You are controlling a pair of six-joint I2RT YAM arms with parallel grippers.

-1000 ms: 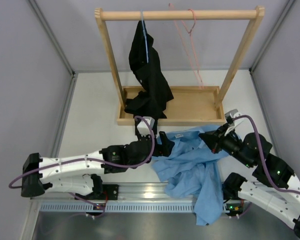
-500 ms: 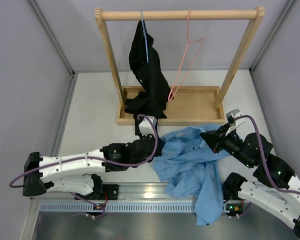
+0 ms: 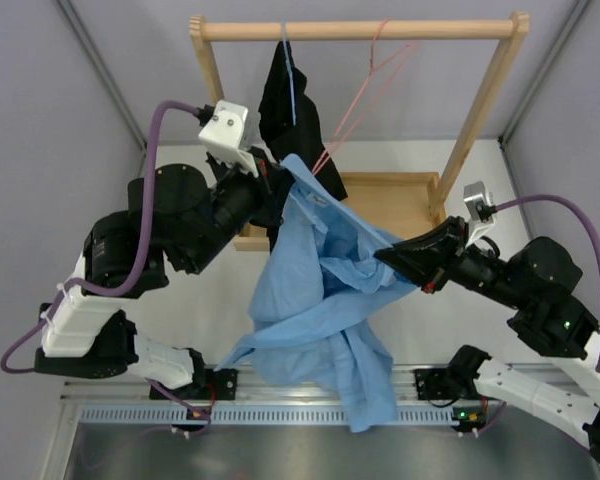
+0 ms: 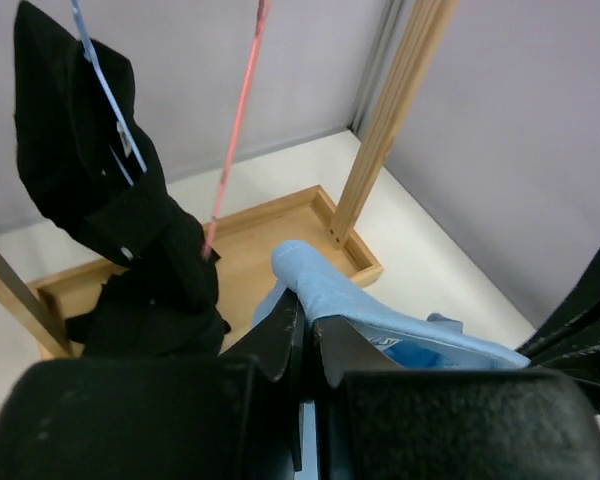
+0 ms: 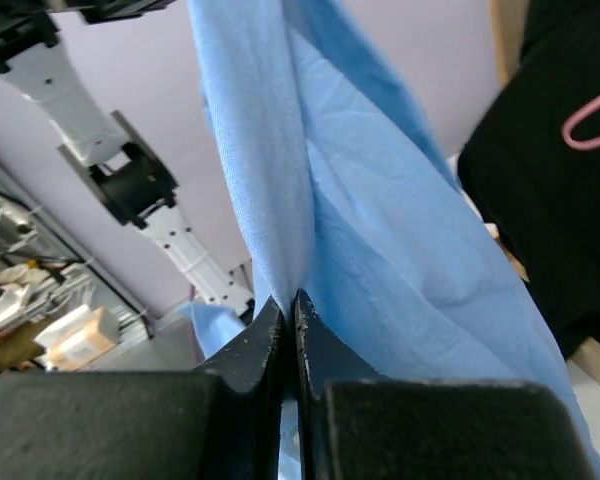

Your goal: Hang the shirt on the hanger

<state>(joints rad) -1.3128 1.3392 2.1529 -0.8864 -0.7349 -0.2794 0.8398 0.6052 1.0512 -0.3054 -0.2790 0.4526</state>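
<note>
Blue shirt (image 3: 320,290): lifted off the tabletop (image 3: 180,230) and stretched between the two arms. Its top edge is up near the rack's left post and its loose lower part hangs toward the near edge. It is not on the hanger.
Left end effector (image 4: 302,310): raised high on the left, in front of the rack base. Its fingers are pinched tight on the shirt's upper edge.
Right end effector (image 5: 288,305): lower and to the right, pointing left. Its jaws are clamped on a fold at the shirt's right side.
Pink hanger (image 4: 238,110): hooked on the top rail of the wooden rack (image 3: 360,30) and hanging at a slant. Its lower end lies against the black garment, just far of the left end effector and apart from the shirt.
Black garment (image 3: 285,110): draped on a pale blue hanger (image 4: 100,60) at the rail's left end, reaching down to the rack's tray.
Contact with tabletop: whether the shirt's lowest part touches anything cannot be told.
</note>
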